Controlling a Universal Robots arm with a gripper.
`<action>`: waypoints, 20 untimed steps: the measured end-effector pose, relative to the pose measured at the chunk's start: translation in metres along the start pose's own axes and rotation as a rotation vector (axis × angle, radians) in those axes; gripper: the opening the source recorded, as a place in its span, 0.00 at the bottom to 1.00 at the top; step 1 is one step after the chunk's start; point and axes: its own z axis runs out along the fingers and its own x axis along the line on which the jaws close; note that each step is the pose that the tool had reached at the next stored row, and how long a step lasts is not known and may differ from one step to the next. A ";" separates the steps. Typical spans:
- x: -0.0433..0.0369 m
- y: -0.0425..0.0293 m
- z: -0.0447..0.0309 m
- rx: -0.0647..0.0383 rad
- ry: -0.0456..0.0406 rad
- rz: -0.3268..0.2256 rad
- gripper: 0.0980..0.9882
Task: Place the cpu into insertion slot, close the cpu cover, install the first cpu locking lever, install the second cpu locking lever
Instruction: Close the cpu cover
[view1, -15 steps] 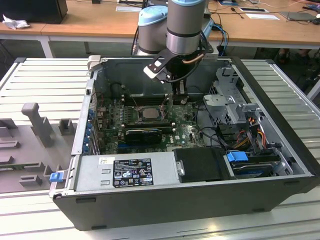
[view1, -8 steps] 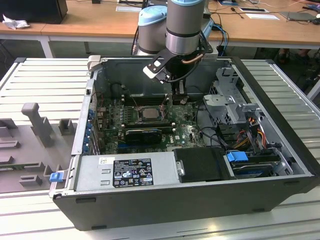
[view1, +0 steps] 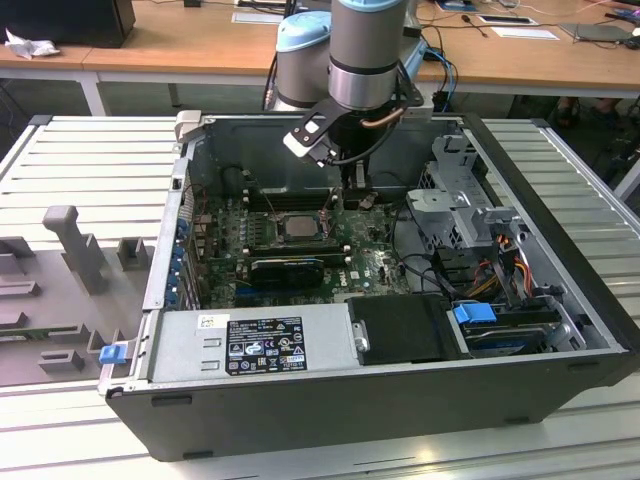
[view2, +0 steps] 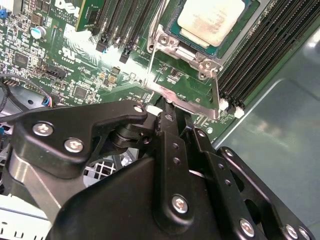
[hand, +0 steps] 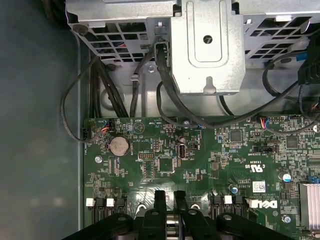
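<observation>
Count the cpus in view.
1. The cpu sits in the insertion slot on the motherboard. Another could be hidden under the arm.

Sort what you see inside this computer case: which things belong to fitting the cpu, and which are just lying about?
Belong to the job:
cpu, sitting in the insertion slot
cpu cover, open, not down over the chip
hand, at the cover's edge

Just lying about:
memory slots
coin battery
drive cage
power supply
black cables
</observation>
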 end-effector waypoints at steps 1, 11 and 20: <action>0.0000 -0.0005 0.0000 0.000 -0.0001 0.000 0.13; -0.0001 -0.0042 -0.0003 0.000 0.0000 0.000 0.13; -0.0002 -0.0073 -0.0005 0.000 0.0000 0.000 0.13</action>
